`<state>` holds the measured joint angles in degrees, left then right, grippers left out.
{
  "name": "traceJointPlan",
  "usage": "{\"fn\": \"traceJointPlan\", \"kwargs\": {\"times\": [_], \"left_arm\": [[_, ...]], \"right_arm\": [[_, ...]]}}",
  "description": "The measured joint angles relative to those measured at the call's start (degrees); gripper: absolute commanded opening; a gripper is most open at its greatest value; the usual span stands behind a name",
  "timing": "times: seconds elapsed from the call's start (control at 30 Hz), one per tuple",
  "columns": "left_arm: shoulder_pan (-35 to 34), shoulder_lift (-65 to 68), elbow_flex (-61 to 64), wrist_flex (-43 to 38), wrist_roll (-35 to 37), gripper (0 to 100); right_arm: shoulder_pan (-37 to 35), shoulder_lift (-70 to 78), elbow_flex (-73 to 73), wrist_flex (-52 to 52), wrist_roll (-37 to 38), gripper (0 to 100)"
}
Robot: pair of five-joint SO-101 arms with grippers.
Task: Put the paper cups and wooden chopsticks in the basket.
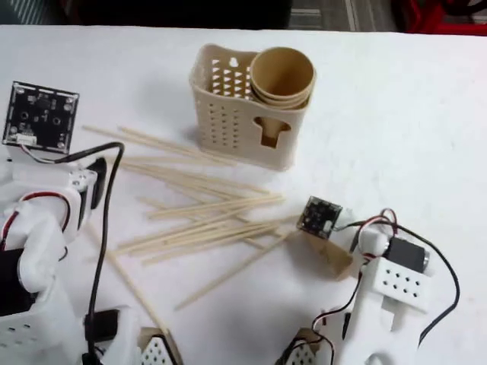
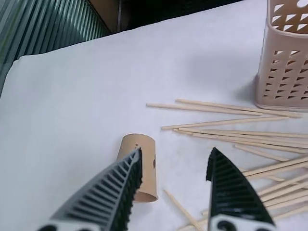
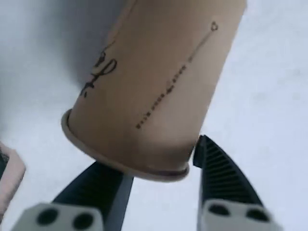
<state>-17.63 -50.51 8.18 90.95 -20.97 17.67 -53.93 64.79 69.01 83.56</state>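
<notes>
Done: stacked paper cups (image 1: 282,74) in basket (image 1: 228,125), upper centre | To do: wooden chopsticks (image 1: 205,220) scattered on tabletop (image 1: 396,114), centre frame; two cups out | left pincer (image 2: 175,151) released near lying cup (image 2: 144,166) | right pincer (image 3: 150,153) at second cup (image 3: 154,82), grip cannot tell

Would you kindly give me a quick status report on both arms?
Left tool open beside lying cup. Right tool at second cup. Chopsticks loose on table; stacked cups in basket. No obstruction seen.

The high camera looks down over the table (image 1: 396,91); the low left wrist camera shares the basket (image 1: 228,129).
</notes>
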Motion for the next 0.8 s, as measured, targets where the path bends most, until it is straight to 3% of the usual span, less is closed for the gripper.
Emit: {"fn": "traceJointPlan", "kwargs": {"times": [0.17,0.4,0.63,0.8], "left_arm": [[-4.2,0.0,0.0,0.0,-2.0,23],[-11.8,0.0,0.0,0.0,-10.8,23],[-19.0,-0.1,5.3,0.0,-25.7,23],[-24.8,-0.1,13.0,-2.2,-38.1,30]], "right_arm": [[-5.3,0.0,-1.9,0.0,-7.9,1.9],[-6.2,0.0,-6.9,0.0,-18.9,1.8],[-6.2,0.0,-9.9,1.6,-25.5,1.8],[-6.2,-0.2,-11.3,4.8,-25.8,1.8]]}}
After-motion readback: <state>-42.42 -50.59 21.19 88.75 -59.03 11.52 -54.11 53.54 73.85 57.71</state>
